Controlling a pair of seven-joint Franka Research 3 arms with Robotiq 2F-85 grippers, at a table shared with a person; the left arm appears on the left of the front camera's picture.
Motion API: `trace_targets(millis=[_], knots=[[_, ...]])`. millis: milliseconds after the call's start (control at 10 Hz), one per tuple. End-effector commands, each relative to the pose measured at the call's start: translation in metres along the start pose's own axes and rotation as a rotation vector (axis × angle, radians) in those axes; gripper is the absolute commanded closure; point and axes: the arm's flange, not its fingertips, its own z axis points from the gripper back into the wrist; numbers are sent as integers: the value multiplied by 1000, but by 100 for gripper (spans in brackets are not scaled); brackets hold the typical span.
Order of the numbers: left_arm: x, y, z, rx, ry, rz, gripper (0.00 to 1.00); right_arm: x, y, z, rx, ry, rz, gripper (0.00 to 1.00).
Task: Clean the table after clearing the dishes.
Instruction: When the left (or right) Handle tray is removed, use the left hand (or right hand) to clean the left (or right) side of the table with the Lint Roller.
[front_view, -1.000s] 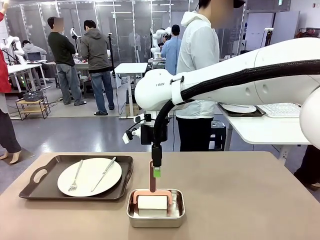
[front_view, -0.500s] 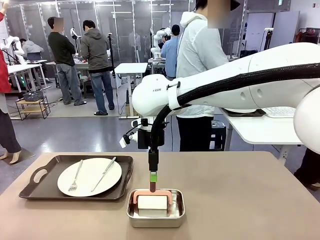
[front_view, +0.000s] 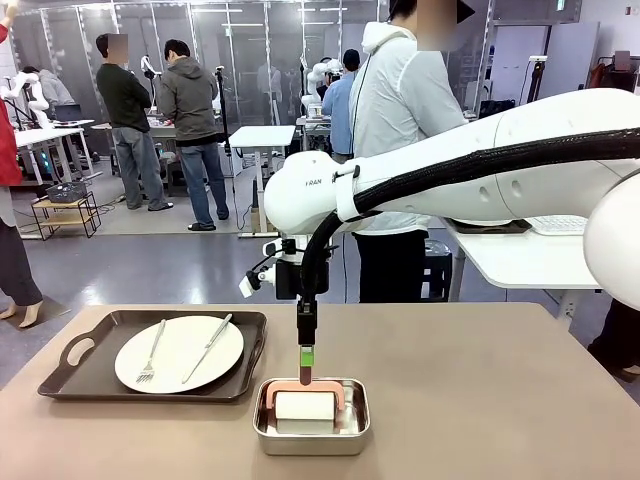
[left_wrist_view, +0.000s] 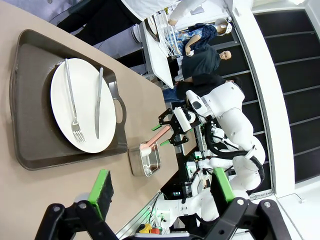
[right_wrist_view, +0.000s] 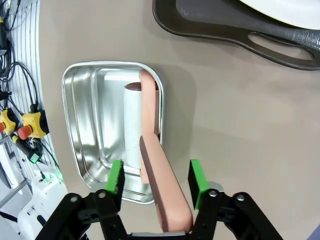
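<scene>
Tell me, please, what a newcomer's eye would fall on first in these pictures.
The white right arm reaching across the middle of the table, its gripper closing around the upright pink handle in the steel pan. Next, the white plate with fork and knife on the dark tray at left.

Pinkish-brown table (front_view: 480, 400); dark handled tray (front_view: 75, 383) on left; steel pan (front_view: 310, 442) front-centre, just beside tray.

Your front camera sits well above the near edge of the table (front_view: 500, 400), facing twelve o'clock across it. Your left wrist camera looks from well off, rolled sideways. Your right wrist camera hangs close over the steel pan (front_view: 310, 445). All three share the pan and the tray (front_view: 100, 385).
</scene>
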Motion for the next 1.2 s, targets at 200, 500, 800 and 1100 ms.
trace_targets(millis=[200, 500, 800, 1100], knots=[[-1, -1, 4, -1, -3, -2, 0, 2, 3, 4, -12, -10, -34, 91], [-1, -1, 4, -1, -3, -2, 0, 2, 7, 11, -24, 2, -49, 100], [-1, -1, 4, -1, -3, -2, 0, -2, 13, 24, -33, -4, -74, 97], [-1, -1, 4, -1, -3, -2, 0, -27, 38, 69, -103, -34, -166, 100]])
